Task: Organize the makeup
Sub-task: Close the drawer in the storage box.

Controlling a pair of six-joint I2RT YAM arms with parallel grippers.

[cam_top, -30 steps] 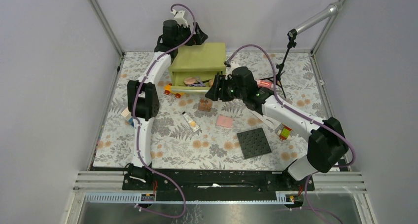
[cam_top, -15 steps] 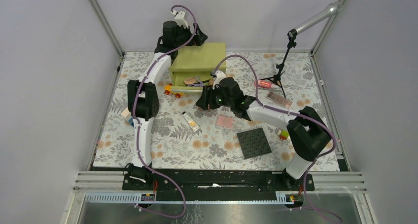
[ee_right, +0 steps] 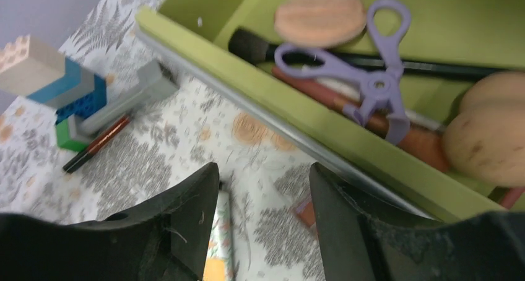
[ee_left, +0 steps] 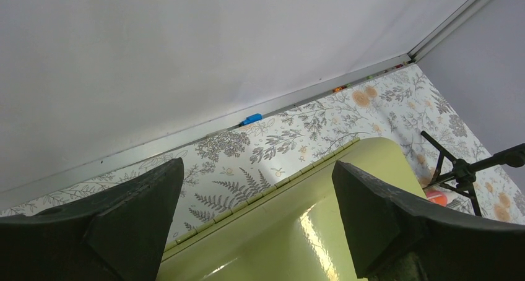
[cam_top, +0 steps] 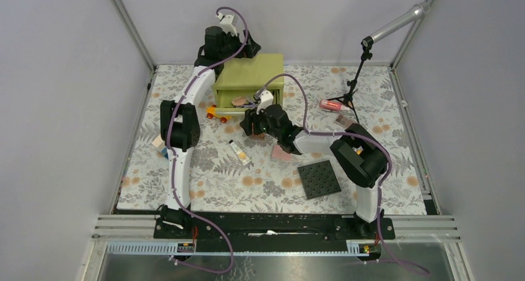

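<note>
Cloth printed with grey ferns and orange blooms [cam_top: 247, 191] is covering the table, running out to grey walls on three sides and to a black rail at the near edge. Its widest open stretch is lying across the near half, left of a dark grey studded square plate [cam_top: 318, 179]. An olive-green box [cam_top: 249, 75] is standing at the far middle, a narrow strip of cloth separating it from the far wall, its drawer [ee_right: 266, 101] pulled out toward the arms.

The left gripper [ee_left: 257, 168] is hovering over the box's back edge, fingers spread wide around nothing. The right gripper [cam_top: 252, 124] is hanging low just in front of the drawer's rim, jaws parted and gripping nothing.

A pink square compact [cam_top: 282, 152] is lying half hidden under the right forearm. A cream tube with a black cap [cam_top: 240, 152] is lying near that gripper, its long axis running diagonally, dark end toward the far left. A pink-red tube [cam_top: 330, 105] is lying crosswise by a black microphone stand [cam_top: 358, 73].

Inside the drawer, two peach egg-shaped sponges [ee_right: 320, 18] are sitting apart, while a black brush [ee_right: 251, 46] and a brown-red pencil [ee_right: 424, 143] are lying lengthwise under a lilac loop-handled tool [ee_right: 371, 77]. Outside, a thin black-and-copper pencil [ee_right: 96, 145] is lying beside stacked toy blocks [ee_right: 46, 77], its axis roughly square to the drawer front.
</note>
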